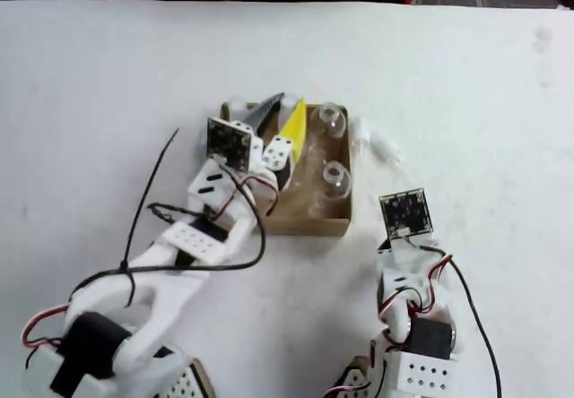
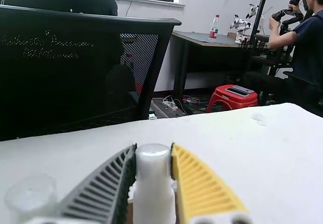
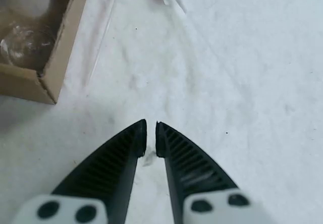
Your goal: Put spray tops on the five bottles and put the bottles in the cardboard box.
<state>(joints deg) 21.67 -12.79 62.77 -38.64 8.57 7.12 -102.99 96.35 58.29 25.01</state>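
Left hand [image 2: 153,151]: closed on a white cylindrical item [image 2: 151,183], held upright between the grey and yellow fingers; bottle or spray top cannot be told. In the high view this hand sits over the left part of the cardboard box [image 1: 309,226]. Two clear bottles [image 1: 332,120] [image 1: 334,178] stand along the box's right side. Right hand [image 3: 151,125]: fingers nearly together, gripping nothing, just above the counter [image 1: 466,75] near the box corner. One loose spray top [image 1: 381,147] lies on the counter beside the box
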